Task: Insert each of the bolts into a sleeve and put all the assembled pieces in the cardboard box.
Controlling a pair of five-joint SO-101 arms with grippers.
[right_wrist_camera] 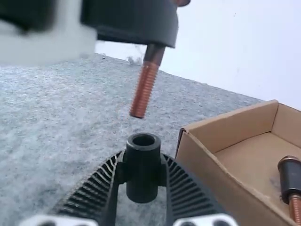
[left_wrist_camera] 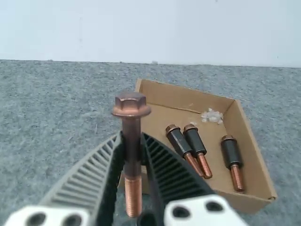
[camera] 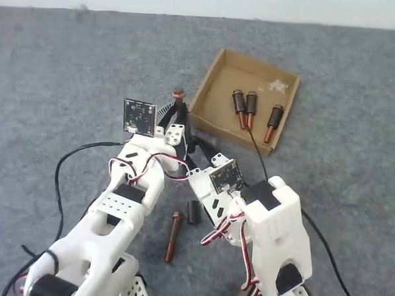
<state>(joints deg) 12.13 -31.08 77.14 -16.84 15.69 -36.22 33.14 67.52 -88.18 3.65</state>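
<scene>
High view: left gripper [camera: 178,111] is clamped on a bolt [camera: 178,94], held upright just off the left corner of the cardboard box [camera: 207,95]. Right gripper [camera: 196,146] sits just beside it, close to the box's near wall. Three assembled pieces [camera: 250,108] lie inside the box. A loose bolt [camera: 173,236] and a loose sleeve [camera: 193,211] lie side by side on the counter [camera: 69,68], well short of the box, between the two arms.

Left wrist view: left gripper [left_wrist_camera: 131,139] is narrow and pinches the bolt [left_wrist_camera: 131,113] on its shank, with the head above the fingers and the thread below. The box [left_wrist_camera: 188,94] is behind it, with the three assembled pieces [left_wrist_camera: 197,145] lying roughly parallel on the box floor.

Right wrist view: right gripper [right_wrist_camera: 142,161] is closed on a sleeve [right_wrist_camera: 142,146], upright with the bore facing up, just outside the box [right_wrist_camera: 221,136] corner. The bolt's threaded end [right_wrist_camera: 142,92] hangs from the left gripper [right_wrist_camera: 127,19] above the sleeve. It is slightly tilted, with a clear gap, so it is not inserted. One assembled piece [right_wrist_camera: 291,176] is visible in the box.
</scene>
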